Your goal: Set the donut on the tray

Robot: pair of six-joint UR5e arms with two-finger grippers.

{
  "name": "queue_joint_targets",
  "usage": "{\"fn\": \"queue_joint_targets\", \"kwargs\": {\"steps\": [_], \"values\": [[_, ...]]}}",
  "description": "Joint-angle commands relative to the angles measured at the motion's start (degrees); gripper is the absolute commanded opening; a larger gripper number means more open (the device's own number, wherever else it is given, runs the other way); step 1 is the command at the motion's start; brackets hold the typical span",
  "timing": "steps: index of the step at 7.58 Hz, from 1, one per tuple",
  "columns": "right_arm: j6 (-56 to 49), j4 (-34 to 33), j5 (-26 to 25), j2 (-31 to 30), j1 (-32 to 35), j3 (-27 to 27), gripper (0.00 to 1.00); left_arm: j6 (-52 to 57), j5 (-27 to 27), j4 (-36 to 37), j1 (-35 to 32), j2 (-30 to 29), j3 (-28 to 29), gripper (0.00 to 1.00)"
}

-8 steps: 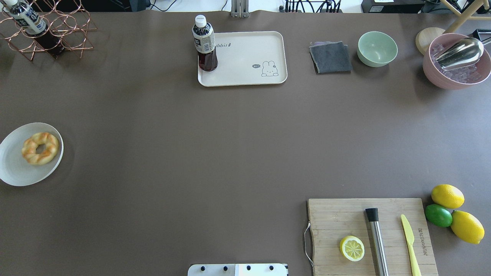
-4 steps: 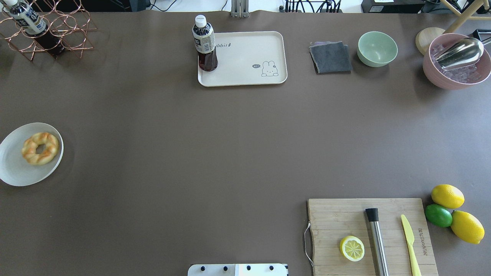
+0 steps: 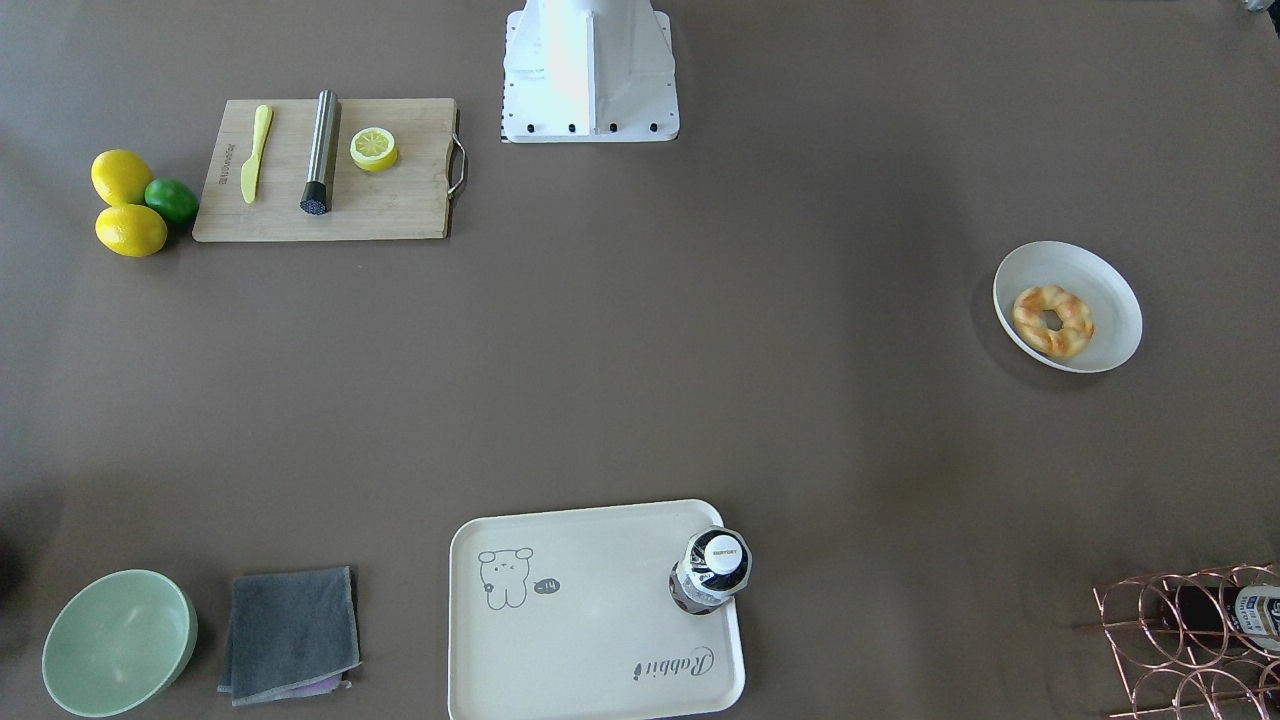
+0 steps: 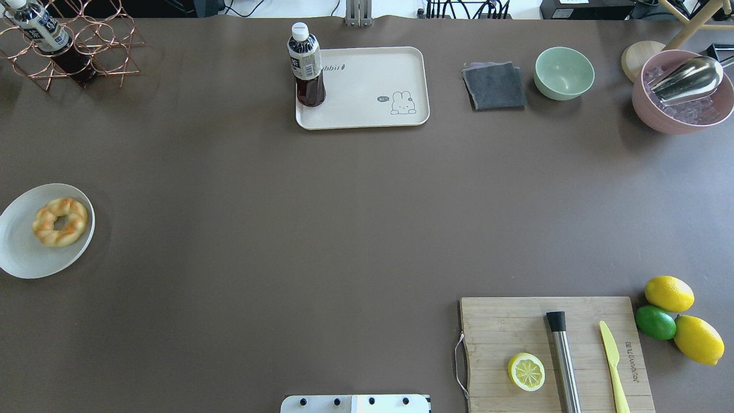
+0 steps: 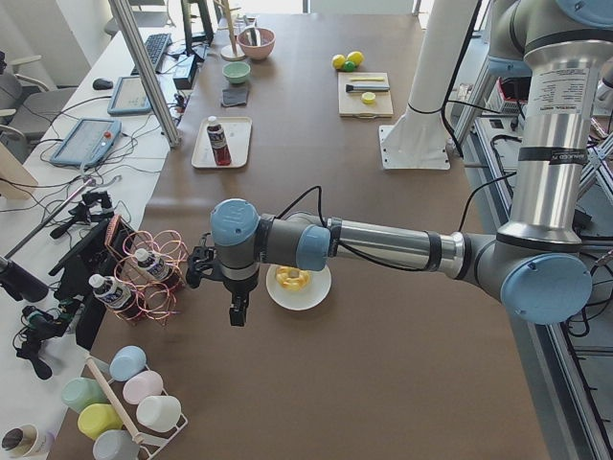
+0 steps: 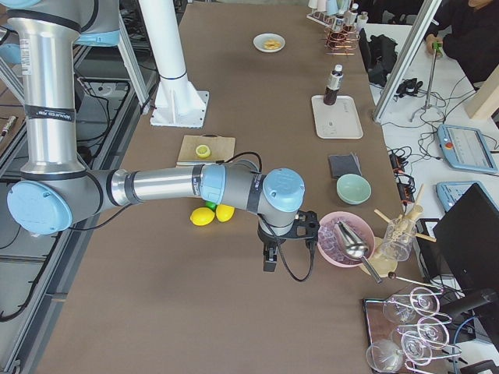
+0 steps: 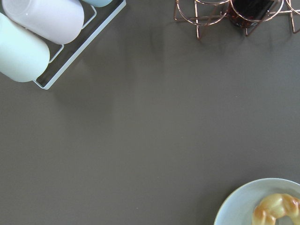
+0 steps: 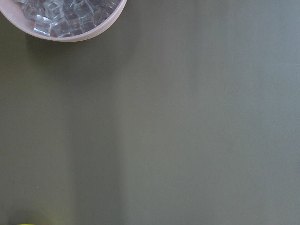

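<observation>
The donut (image 4: 59, 222) is a golden twisted ring lying on a round white plate (image 4: 23, 258) at the table's left edge; it also shows in the front view (image 3: 1052, 320) and at the lower right of the left wrist view (image 7: 276, 210). The cream tray (image 4: 367, 86) with its rabbit drawing lies at the far middle, also seen from the front (image 3: 590, 610). A dark drink bottle (image 4: 307, 66) stands on the tray's left end. My left gripper (image 5: 237, 311) hangs above the table beside the plate. My right gripper (image 6: 269, 261) hangs near the pink bowl. I cannot tell whether either is open or shut.
A copper wire rack (image 4: 74, 46) with a bottle is at the far left. A grey cloth (image 4: 494, 86), green bowl (image 4: 564, 73) and pink bowl of ice (image 4: 682, 94) are at the far right. A cutting board (image 4: 504, 332) with a lemon half (image 4: 526, 371) is at the near right.
</observation>
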Motion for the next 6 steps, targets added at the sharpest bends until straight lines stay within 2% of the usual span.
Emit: {"fn": "queue_joint_targets", "kwargs": {"steps": [1,3,5,6], "values": [[0.1,0.0,0.0,-0.1,0.0,0.1,1.0,-0.3,-1.4,-5.7,4.7,3.2,0.2,0.98],[0.1,0.0,0.0,-0.2,0.0,0.0,1.0,-0.4,-1.2,-15.9,9.3,8.6,1.1,0.98],[0.1,0.0,0.9,-1.1,0.0,0.1,1.0,-3.8,-1.4,-18.9,11.2,9.7,2.5,0.98],[0.1,0.0,0.9,-1.4,0.0,0.1,1.0,-8.5,-1.4,-25.2,13.7,10.4,4.6,0.98]]}}
